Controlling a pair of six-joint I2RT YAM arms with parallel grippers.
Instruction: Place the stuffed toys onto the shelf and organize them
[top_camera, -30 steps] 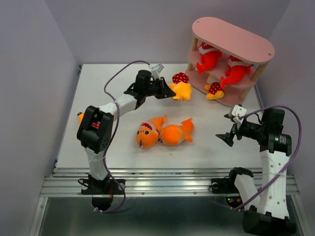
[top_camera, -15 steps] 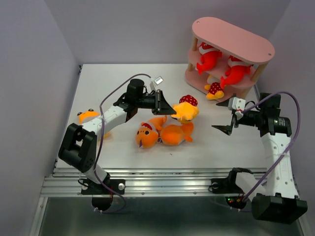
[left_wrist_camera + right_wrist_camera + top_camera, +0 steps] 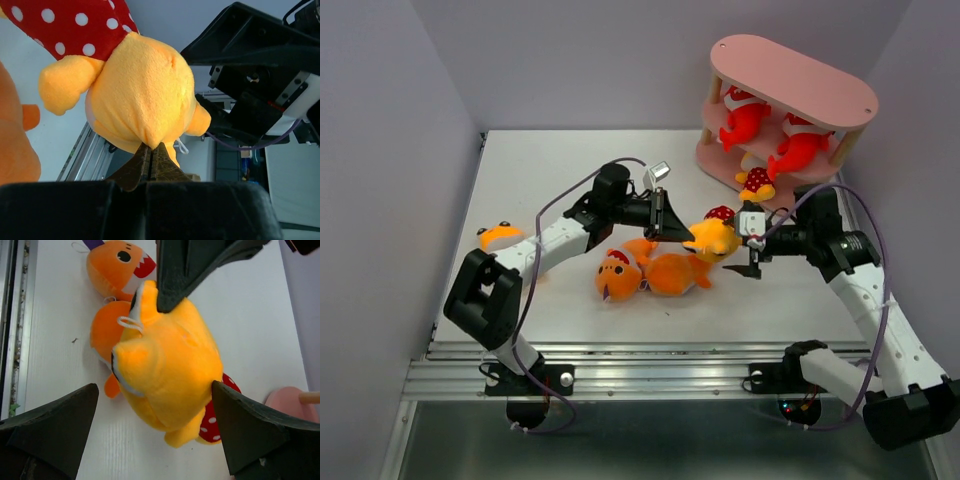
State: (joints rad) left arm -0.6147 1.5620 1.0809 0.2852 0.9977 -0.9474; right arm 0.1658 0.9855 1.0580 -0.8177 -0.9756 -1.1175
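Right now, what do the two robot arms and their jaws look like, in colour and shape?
Both the left arm and the right arm have white links with black joints. A thin purple cable loops along each. A small white box sits at each wrist. The jaws are black and wedge-shaped.

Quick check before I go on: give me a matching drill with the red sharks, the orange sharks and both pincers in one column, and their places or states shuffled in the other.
Column one:
1. red sharks
2. orange sharks
3. left pincer
4. right pincer

Column two:
A. open, one finger on either side of the yellow toy
B. lying on the table
C. shut on the yellow toy
D. on the middle tier of the shelf

Pairs: 1-D, 2-B, 3-C, 4-A
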